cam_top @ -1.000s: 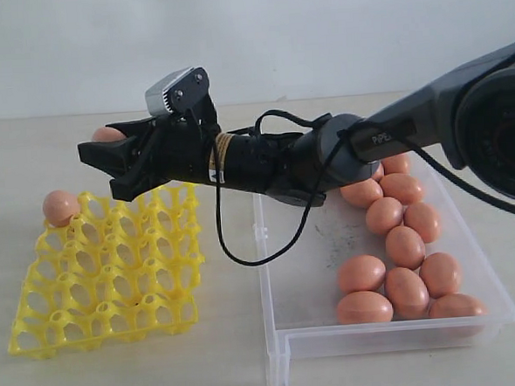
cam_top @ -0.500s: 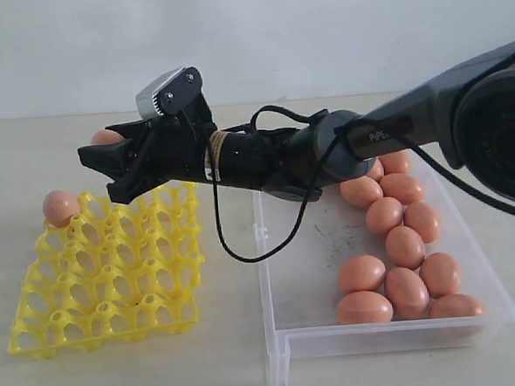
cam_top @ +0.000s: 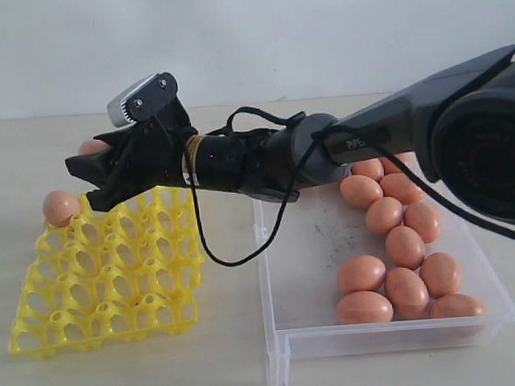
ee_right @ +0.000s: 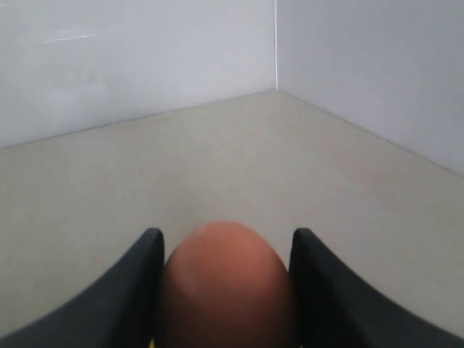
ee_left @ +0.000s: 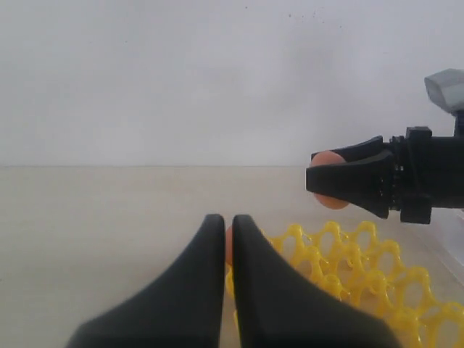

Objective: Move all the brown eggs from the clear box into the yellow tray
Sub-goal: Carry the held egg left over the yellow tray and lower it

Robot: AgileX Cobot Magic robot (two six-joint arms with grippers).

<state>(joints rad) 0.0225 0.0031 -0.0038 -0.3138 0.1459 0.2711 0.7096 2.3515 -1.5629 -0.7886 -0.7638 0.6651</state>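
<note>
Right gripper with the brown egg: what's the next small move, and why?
Probably ease it down toward an empty cup of the bright yellow plastic egg tray. The right gripper holds a smooth brown egg above the tray's back rows in the exterior view, near the seated egg, and it appears to be clear of the cups, so releasing now risks a drop.

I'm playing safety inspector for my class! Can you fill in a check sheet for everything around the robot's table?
Surface: pale table, flat.
Job's things: yellow tray on the left, with one corner egg seated; clear box on the right, holding roughly a dozen loose eggs; one held egg is in the air.
Clutter: nothing seen.
Pincers: right pincer closed on the held egg, above the tray's far side; left pincer shut, empty.
Cables: black cable loops down from the right arm, near the box's edge.
Surroundings: plain white wall.
</note>
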